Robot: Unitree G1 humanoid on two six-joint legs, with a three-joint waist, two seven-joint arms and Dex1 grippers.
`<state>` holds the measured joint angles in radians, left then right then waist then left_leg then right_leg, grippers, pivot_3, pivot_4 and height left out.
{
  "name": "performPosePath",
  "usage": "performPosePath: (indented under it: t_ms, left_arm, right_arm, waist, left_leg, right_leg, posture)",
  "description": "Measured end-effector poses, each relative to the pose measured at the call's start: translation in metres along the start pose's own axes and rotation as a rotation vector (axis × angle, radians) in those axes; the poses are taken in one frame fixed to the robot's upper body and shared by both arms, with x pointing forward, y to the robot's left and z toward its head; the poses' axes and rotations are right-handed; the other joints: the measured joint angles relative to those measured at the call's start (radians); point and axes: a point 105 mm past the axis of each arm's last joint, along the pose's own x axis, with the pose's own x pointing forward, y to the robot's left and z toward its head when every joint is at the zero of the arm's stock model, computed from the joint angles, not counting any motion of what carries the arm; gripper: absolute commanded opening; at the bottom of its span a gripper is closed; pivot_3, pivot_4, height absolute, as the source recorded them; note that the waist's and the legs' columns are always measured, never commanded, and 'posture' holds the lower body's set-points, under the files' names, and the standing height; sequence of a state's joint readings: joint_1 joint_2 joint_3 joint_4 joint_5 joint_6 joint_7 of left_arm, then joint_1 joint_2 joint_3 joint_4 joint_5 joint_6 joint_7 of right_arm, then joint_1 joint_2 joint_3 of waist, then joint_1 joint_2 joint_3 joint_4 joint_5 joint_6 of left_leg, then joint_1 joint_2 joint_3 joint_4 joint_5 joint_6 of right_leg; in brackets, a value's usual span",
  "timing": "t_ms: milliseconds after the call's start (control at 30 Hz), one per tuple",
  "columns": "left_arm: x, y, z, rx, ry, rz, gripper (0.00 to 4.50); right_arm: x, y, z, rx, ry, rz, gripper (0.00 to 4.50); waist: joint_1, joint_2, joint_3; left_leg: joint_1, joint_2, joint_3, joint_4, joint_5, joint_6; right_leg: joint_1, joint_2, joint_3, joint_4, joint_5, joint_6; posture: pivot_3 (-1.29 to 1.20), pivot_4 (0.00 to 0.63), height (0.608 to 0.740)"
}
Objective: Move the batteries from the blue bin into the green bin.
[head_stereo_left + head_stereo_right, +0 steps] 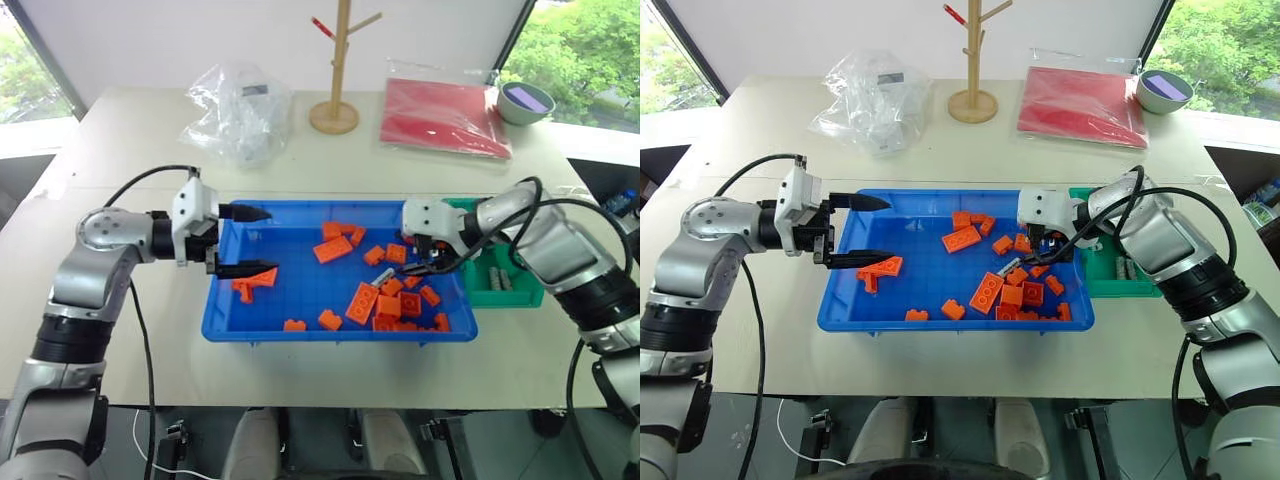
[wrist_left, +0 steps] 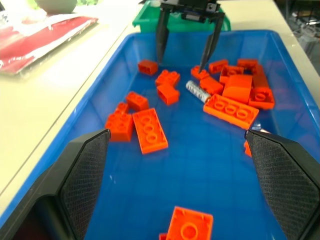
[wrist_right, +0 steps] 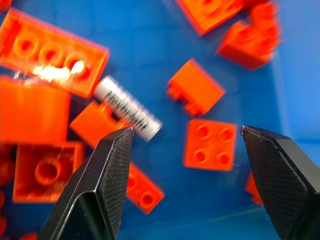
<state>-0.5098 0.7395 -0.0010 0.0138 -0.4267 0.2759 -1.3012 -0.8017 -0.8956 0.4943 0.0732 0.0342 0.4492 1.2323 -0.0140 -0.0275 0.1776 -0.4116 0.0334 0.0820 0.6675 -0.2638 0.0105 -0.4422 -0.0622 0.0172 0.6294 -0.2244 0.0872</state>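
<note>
One battery (image 3: 128,109) lies in the blue bin (image 1: 300,325), and it is easy to spot because it is shiny silver among the orange bricks (image 1: 362,302). It lies near the right end of the bin, at about 4 o'clock from the bin's middle, touching the bricks around it. In the right wrist view it lies slanted, with one end just beside one finger of the right gripper (image 3: 187,137).

The right gripper hangs over that end of the bin, pointing down at the bricks. Its two black fingers are wide apart and hold nothing. The battery is under them, closer to one finger than the other.

The left gripper (image 1: 245,241) hangs over the left end of the blue bin, at about 9 o'clock from the middle. It points sideways across the bin. Its fingers are wide apart too, and nothing is between them. An orange brick (image 1: 256,280) lies just below its lower finger.

The green bin (image 1: 500,288) sits touching the right side of the blue bin, at 3 o'clock. Some small grey batteries (image 1: 500,280) already lie inside it.

Farther back on the table (image 1: 120,150), at 12 o'clock, stands a wooden peg stand (image 1: 336,70). A crumpled clear bag (image 1: 240,110) lies at 11 o'clock, and a red folder (image 1: 440,115) and a grey bowl (image 1: 525,100) lie at 1 o'clock.
</note>
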Motion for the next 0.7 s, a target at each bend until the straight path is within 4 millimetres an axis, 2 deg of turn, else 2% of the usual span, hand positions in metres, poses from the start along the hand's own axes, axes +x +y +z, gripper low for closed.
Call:
performPosePath:
  t_ms: [167, 700]
  left_arm:
    - [-0.003, 0.0, 0.003, 0.014, -0.003, 0.023, 4.5]
    - [-0.003, 0.0, 0.002, 0.002, 0.001, 0.03, 4.5]
  right_arm:
    - [0.011, 0.002, 0.003, -0.037, -0.007, 0.028, 3.54]
    - [0.016, 0.011, 0.009, -0.078, -0.051, 0.07, 3.54]
  waist:
    - [-0.001, 0.0, 0.0]
    - [-0.001, 0.0, 0.0]
  left_leg:
    - [0.001, 0.0, 0.0, 0.0, 0.0, 0.0]
    - [0.002, 0.0, 0.001, 0.0, 0.0, 0.0]
  right_leg:
    - [0.0, 0.0, 0.0, 0.001, 0.0, 0.0]
    - [0.001, 0.0, 0.0, 0.001, 0.0, 0.0]
  posture:
    - [0.0, 0.15, 0.736]
    - [0.0, 0.15, 0.736]
